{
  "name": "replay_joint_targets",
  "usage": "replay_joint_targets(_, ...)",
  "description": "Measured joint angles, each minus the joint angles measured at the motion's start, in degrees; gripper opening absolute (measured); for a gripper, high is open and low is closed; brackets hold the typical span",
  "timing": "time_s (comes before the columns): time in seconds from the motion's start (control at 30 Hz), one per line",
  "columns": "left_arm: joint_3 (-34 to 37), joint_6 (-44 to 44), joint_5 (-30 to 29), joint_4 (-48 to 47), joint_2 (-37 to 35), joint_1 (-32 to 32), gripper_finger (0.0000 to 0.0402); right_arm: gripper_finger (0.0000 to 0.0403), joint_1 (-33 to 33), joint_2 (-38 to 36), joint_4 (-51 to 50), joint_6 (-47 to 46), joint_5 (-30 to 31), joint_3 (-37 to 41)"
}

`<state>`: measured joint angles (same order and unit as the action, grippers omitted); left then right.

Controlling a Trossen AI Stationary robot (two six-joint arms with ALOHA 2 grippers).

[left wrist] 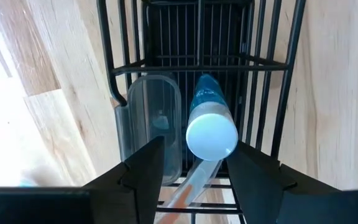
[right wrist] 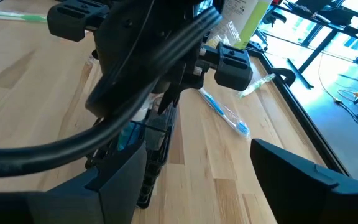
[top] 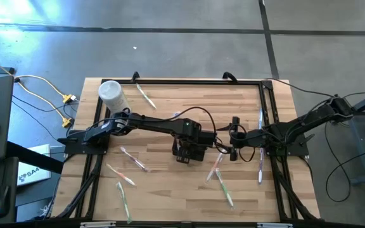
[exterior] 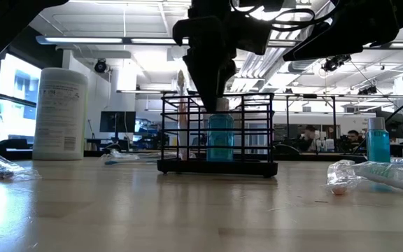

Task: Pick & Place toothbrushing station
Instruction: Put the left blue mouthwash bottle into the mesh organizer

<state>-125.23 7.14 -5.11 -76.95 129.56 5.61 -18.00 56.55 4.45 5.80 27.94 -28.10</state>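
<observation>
Blue bottle [left wrist: 211, 124] inside toothbrushing station [left wrist: 197, 74], left wrist and low views.

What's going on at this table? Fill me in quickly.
The left gripper hangs right over the toothbrushing station, a black wire rack in the middle of the wooden table. Its fingers are open on either side of a blue bottle standing in the rack, beside a clear cup. The right gripper waits just to the rack's right, open and empty. Wrapped toothbrushes lie scattered around, and a white container stands at the far left corner.
</observation>
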Motion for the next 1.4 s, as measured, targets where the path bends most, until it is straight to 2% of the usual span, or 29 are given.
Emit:
replay_joint_targets(0.47,0.0,-3.4,0.0,0.2,0.0,0.0,0.0171,0.028,0.0,0.0,0.0,0.0,0.0,0.0)
replay_joint_targets(0.6,-0.7,-4.3,-3.8,-0.6,0.1,0.0,0.0171,0.028,0.0,0.0,0.0,0.0,0.0,0.0)
replay_joint_targets(1.4,-4.6,-3.9,-3.4,-3.3,0.1,0.0,0.0171,0.028,0.0,0.0,0.0,0.0,0.0,0.0)
